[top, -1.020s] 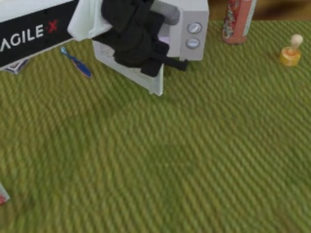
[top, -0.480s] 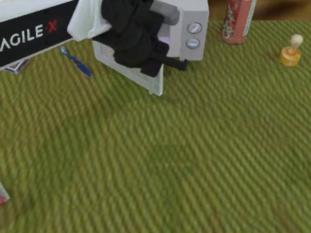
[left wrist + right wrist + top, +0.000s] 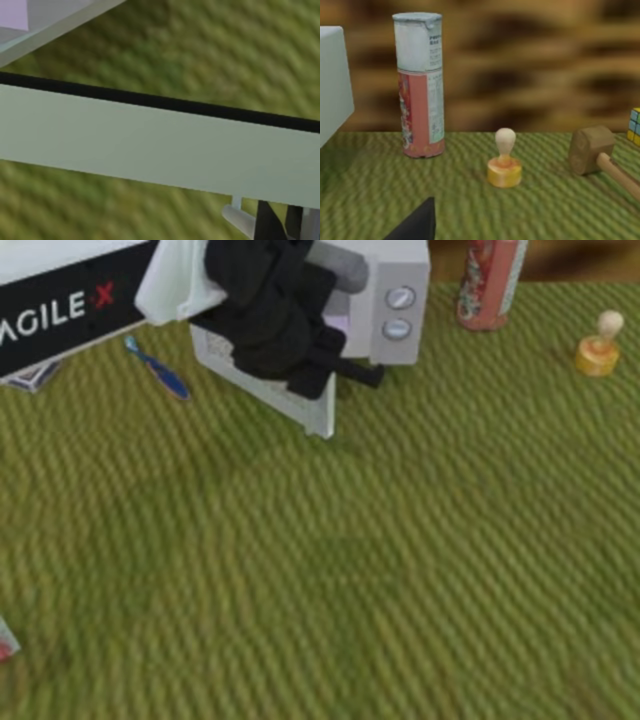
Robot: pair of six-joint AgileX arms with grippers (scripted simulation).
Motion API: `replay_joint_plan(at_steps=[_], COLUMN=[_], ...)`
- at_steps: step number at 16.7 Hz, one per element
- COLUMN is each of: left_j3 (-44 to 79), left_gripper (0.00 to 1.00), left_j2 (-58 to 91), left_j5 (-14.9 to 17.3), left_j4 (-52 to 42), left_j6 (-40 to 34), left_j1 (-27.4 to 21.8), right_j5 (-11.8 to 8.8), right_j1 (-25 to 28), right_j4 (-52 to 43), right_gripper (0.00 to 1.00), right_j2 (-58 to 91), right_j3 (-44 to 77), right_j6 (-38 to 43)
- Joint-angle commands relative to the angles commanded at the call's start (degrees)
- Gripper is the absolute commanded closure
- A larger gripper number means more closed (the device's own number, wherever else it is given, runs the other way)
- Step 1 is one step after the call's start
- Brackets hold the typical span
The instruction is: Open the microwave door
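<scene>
A green woven table cloth (image 3: 350, 560) carries the microwave (image 3: 395, 285); a blue toothbrush (image 3: 157, 367), a red canister (image 3: 488, 280), a yellow wooden stamp (image 3: 598, 345), and a wooden mallet (image 3: 600, 155).

1. A rendered simulation test scene: a tabletop (image 3: 400, 570) covered in green woven cloth.
2. Props stand scattered: microwave (image 3: 395, 285), snack can (image 3: 420, 85), wooden mallet (image 3: 595, 152), toothbrush (image 3: 157, 367).
3. Blurred brown backdrop.
</scene>
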Motion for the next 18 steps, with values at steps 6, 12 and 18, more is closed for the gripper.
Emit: replay_joint_plan(at_steps=[6,12,18], left_j3=[-4.8,-5.0,-5.0], left_gripper=[1.0,1.0,1.0], left_j2=[-3.7,-3.9,-3.9], left_j5=[3.7,3.9,3.9], left_j4=[1.1,1.1,1.1], left_j6=[7.2,7.5,7.5], left_j1=[2.4,2.5,2.5], right_j5=[0.0,0.0,0.0], right_j1=[0.0,0.0,0.0], right_j4=[0.0,0.0,0.0], right_gripper=[0.0,0.0,0.0], right_j2=[0.0,0.0,0.0], right_j3=[0.0,0.0,0.0], right_j6=[0.0,0.0,0.0])
